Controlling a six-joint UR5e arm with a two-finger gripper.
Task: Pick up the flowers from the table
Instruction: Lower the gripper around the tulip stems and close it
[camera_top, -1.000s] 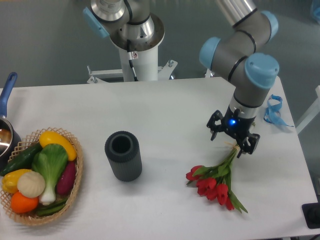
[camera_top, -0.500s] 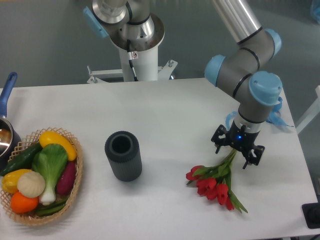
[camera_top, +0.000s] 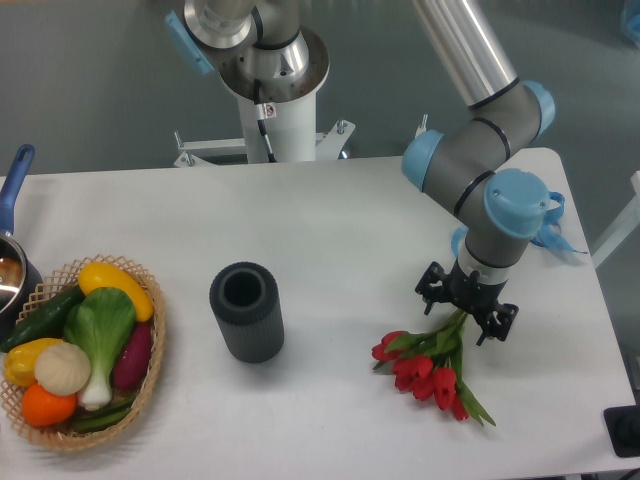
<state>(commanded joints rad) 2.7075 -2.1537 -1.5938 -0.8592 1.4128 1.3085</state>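
The flowers (camera_top: 430, 365), a bunch of red tulips with green leaves and stems, lie on the white table (camera_top: 330, 230) at the front right, blooms toward the front. My gripper (camera_top: 466, 312) points down over the stems, fingers astride them and low at the table. The fingers stand apart on either side of the stems, so the gripper is open. The pale stem ends are hidden under the gripper.
A dark grey ribbed cylinder vase (camera_top: 246, 311) stands upright in the middle. A wicker basket of vegetables (camera_top: 80, 350) sits at the front left, with a pot with a blue handle (camera_top: 12, 215) behind it. Blue ribbons (camera_top: 548, 225) lie at the right edge.
The gripper has come down and moved a little toward the front, from above the stem ends to low over the stems. The flowers have not moved.
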